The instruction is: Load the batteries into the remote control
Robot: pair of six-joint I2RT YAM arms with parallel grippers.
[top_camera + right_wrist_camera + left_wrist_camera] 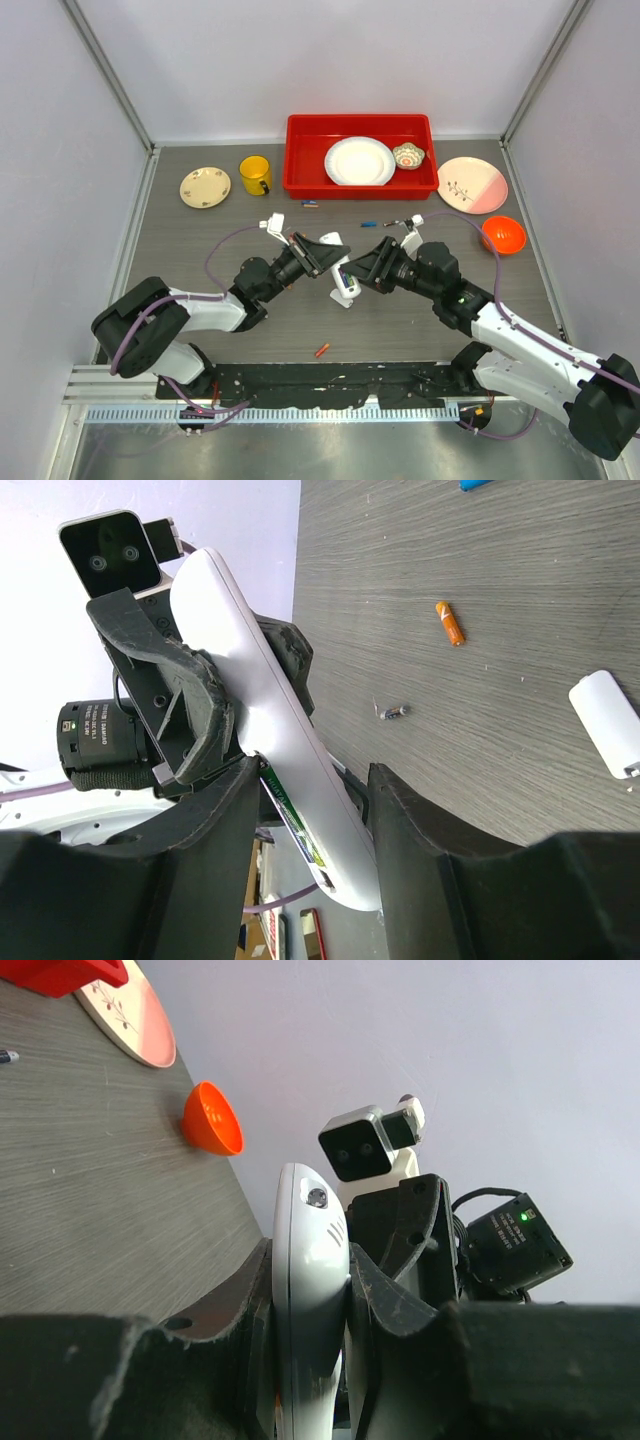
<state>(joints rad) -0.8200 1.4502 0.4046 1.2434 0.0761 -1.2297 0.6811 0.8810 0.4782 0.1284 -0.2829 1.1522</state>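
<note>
The white remote control (pixel 346 285) hangs above the table between both arms. My left gripper (pixel 325 262) is shut on it, and in the left wrist view both fingers (pixel 375 1295) press its sides (pixel 310 1250). My right gripper (pixel 320 772) straddles the remote's lower end (pixel 300 780), with a narrow gap at one finger. A green battery (pixel 296 822) lies in the open compartment. The white back cover (pixel 606 723) lies on the table. Loose batteries lie there too: an orange one (pixel 450 622), a small dark one (pixel 393 712), a reddish one (pixel 322 350) and a blue one (pixel 369 224).
At the back stands a red bin (pixel 300 160) holding a white plate (pixel 359 160) and a small bowl (pixel 408 155). A yellow mug (pixel 255 175) and a cream plate (pixel 205 187) sit to its left, a pink plate (pixel 472 184) and an orange bowl (pixel 503 234) to its right.
</note>
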